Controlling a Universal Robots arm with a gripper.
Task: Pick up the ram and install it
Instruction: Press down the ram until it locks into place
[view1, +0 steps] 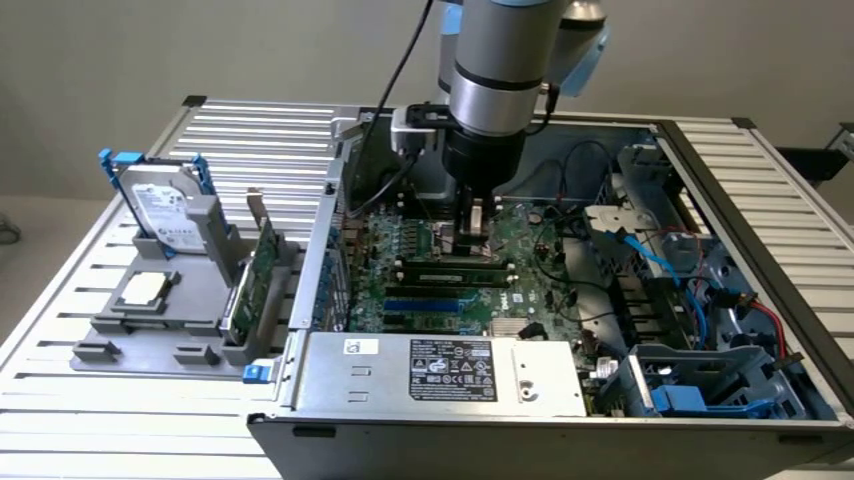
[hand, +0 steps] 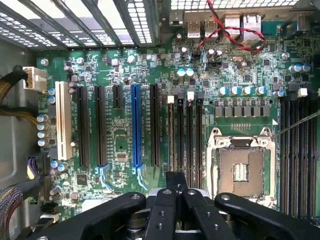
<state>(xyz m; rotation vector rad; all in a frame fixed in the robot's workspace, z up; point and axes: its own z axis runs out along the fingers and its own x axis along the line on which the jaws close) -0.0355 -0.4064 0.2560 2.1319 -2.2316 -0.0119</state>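
The ram (view1: 454, 268), a long thin green stick with dark chips, lies along one of the black memory slots (hand: 190, 135) of the motherboard (view1: 534, 290) inside the open computer case. My gripper (view1: 470, 245) reaches straight down into the case and hangs directly above the middle of that stick. In the wrist view the gripper (hand: 175, 189) has its black fingers (hand: 162, 210) pressed together, with nothing green showing between them. Whether the tips touch the ram I cannot tell.
Left of the case, a grey fixture (view1: 147, 335) holds a taller green expansion card (view1: 263, 270) and a hard drive (view1: 167, 210). The power supply (view1: 441, 365) sits at the case front, and drive cages and cables (view1: 694, 290) fill the exterior view's right. The CPU socket (hand: 240, 165) is beside the slots.
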